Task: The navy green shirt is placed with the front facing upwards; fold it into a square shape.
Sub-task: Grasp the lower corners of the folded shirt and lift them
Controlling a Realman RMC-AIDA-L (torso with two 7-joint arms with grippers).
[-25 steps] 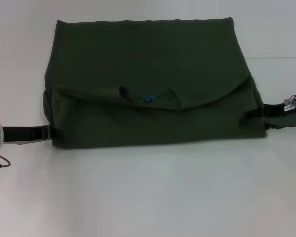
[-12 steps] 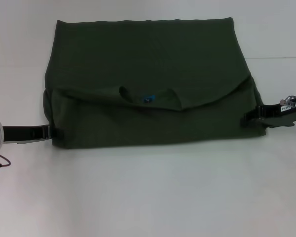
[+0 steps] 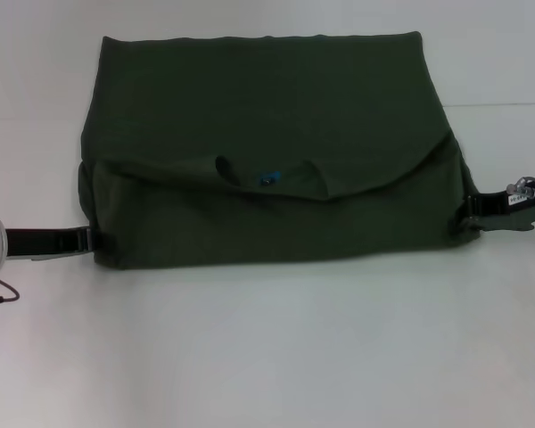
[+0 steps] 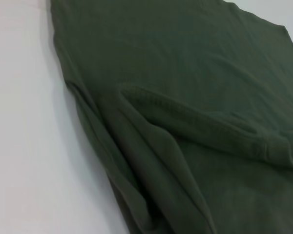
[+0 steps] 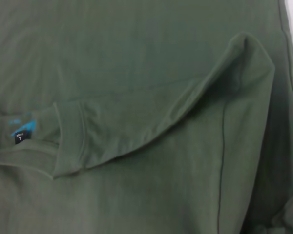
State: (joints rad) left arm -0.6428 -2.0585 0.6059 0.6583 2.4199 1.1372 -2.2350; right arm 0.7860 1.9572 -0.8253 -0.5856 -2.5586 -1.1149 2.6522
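Observation:
The navy green shirt (image 3: 267, 116) lies folded on the white table (image 3: 267, 357) as a wide dark block. Its collar end is turned over toward me, and the ribbed collar (image 3: 272, 176) with a small blue neck label (image 3: 267, 177) shows at the middle. The chest lettering is hidden. My left gripper (image 3: 98, 241) rests low at the shirt's near left edge, touching the cloth. At the near right corner my right gripper (image 3: 468, 217) sits against the hem. The left wrist view shows the layered folds (image 4: 195, 122), and the right wrist view shows the label (image 5: 23, 130) and folded flap (image 5: 195, 97).
Bare white table lies in front of the shirt and on both sides. A thin red-brown cable (image 3: 0, 294) curls beside the left arm's wrist. A table seam (image 3: 499, 104) runs past the shirt's far right side.
My right gripper has been closing its jaws, staying in place at the shirt's near right corner. The left arm and the shirt have stayed put.

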